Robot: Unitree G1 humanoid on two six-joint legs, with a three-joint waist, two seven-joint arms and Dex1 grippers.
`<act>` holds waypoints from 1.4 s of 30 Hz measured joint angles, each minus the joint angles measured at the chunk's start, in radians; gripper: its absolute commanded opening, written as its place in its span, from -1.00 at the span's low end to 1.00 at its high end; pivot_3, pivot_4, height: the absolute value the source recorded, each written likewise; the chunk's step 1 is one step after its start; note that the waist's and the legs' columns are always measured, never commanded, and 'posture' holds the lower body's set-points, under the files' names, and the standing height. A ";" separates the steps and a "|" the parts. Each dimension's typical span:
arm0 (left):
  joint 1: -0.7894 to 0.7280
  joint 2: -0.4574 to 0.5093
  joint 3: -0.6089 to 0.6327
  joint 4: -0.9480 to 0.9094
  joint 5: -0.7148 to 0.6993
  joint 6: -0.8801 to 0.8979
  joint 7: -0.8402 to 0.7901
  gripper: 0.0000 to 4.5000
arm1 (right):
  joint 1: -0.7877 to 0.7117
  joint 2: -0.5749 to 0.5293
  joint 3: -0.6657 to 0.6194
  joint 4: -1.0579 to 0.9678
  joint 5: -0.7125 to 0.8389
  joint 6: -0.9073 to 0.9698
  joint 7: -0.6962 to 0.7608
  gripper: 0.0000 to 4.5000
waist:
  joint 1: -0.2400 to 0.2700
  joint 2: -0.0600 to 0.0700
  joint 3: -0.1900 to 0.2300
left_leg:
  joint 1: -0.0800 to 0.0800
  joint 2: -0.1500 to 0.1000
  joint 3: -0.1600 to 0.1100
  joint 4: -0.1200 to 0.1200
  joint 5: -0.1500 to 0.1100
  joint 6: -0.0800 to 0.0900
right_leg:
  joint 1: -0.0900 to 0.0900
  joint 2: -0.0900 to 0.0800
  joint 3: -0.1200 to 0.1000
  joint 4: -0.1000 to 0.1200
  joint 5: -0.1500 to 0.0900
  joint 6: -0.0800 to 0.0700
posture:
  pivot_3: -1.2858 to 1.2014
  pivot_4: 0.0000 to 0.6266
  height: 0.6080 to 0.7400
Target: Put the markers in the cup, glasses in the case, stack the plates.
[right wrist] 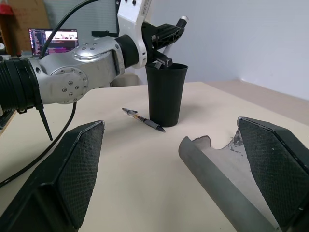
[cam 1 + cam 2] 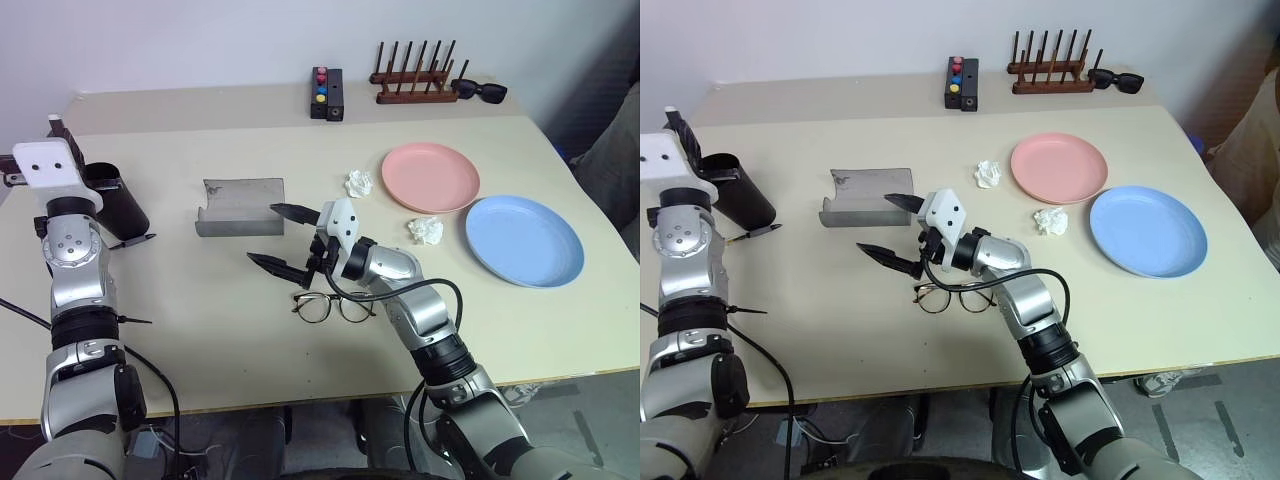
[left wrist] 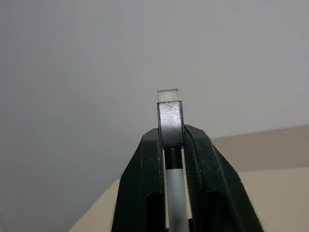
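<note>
My left gripper (image 1: 169, 31) hangs over the rim of the tall black cup (image 2: 118, 200) at the table's left, shut on the white marker (image 3: 173, 191) with its white end (image 3: 169, 116) pointing up. The dark marker (image 2: 130, 241) lies on the table beside the cup's base. The grey case (image 2: 240, 207) lies open in the middle. My right gripper (image 2: 263, 232) stands open just in front of the case, nothing between its fingers. The wire-framed glasses (image 2: 330, 305) lie on the table under that wrist. The pink plate (image 2: 430, 176) and blue plate (image 2: 524, 239) sit side by side on the right.
Two crumpled paper balls (image 2: 359, 183) (image 2: 425, 231) lie near the pink plate. At the back stand a black box with coloured buttons (image 2: 326, 93), a wooden peg rack (image 2: 415, 85) and black sunglasses (image 2: 480, 91).
</note>
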 measured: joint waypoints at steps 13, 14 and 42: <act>0.035 -0.015 0.001 -0.070 -0.020 0.030 0.004 -0.18 | 0.000 0.000 0.000 0.000 0.010 0.004 0.007 1.00 | 0.000 0.000 0.000 | 0.000 0.000 0.000 0.000 0.000 0.000 | 0.000 0.000 0.000 0.000 0.000 0.000 | 0.03 -0.52 0.98; 0.039 -0.015 0.006 -0.088 -0.029 0.040 0.005 -0.18 | 0.000 0.000 0.001 0.000 0.011 0.005 0.007 1.00 | -0.001 0.000 0.000 | 0.000 0.000 0.000 0.000 0.000 0.000 | 0.000 0.000 0.000 0.000 0.000 0.000 | 0.03 -0.52 0.98; 0.652 0.228 0.139 -0.503 -0.235 0.618 -0.482 0.99 | 0.010 0.008 0.009 -0.007 0.013 0.020 0.019 1.00 | 0.000 -0.001 -0.001 | 0.001 0.001 -0.001 -0.001 0.000 -0.001 | -0.001 0.000 0.000 0.003 -0.002 -0.004 | 0.03 -0.52 0.98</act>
